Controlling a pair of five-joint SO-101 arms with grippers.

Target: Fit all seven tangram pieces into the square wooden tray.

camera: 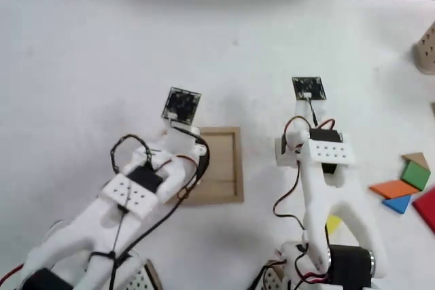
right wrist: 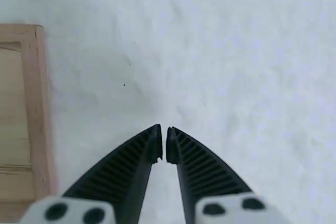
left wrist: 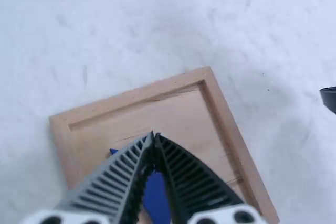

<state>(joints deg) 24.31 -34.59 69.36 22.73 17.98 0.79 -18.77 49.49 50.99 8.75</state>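
The square wooden tray [camera: 228, 161] [left wrist: 220, 114] lies at mid-table, its rim [right wrist: 41, 103] also in the right wrist view. My left gripper [camera: 182, 134] [left wrist: 154, 139] hangs over the tray's floor, shut with its tips together. A blue piece [left wrist: 155, 195] shows between and under its fingers, flat on the tray as far as I can tell. My right gripper [camera: 309, 110] [right wrist: 163, 142] is shut and empty over bare table beside the tray. Loose pieces lie far right: orange [camera: 394, 188], green [camera: 416, 175], tan [camera: 416, 160], small blue [camera: 398, 203], red [camera: 427, 208]. A yellow piece [camera: 333, 223] peeks from under the right arm.
A pale wooden object [camera: 426, 49] stands at the right edge. Cables loop around both arms beside the tray. White table stretches behind the tray and between the arms.
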